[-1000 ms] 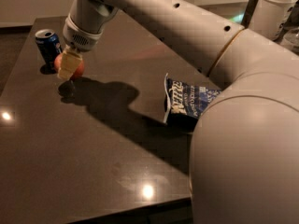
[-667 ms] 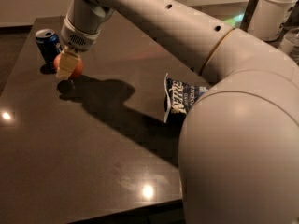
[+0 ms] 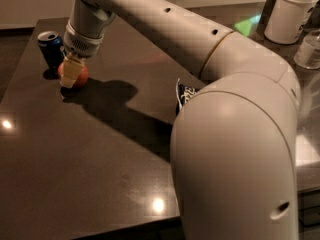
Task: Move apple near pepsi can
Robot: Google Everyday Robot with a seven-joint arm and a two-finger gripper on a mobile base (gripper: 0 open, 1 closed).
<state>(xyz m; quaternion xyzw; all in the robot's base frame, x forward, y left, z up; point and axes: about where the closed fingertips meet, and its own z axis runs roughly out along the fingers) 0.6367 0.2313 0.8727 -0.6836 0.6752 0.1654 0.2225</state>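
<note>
Pepsi can (image 3: 51, 49) upright at far-left of counter (image 3: 75, 164), blue w/ silver top, label txt not legible. Chip bag (image 3: 184, 94) mostly hidden behind arm, white lettering unreadable. Gripper (image 3: 72, 77) low, just right of can, opening at apple (image 3: 82, 75); one cream finger (image 3: 69, 72) across apple's front. Apple just beside can, at counter lvl; can't tell if it rests on the counter.

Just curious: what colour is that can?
The can is dark blue, silver-topped; pincer at apple beside it. Camera view.
</note>
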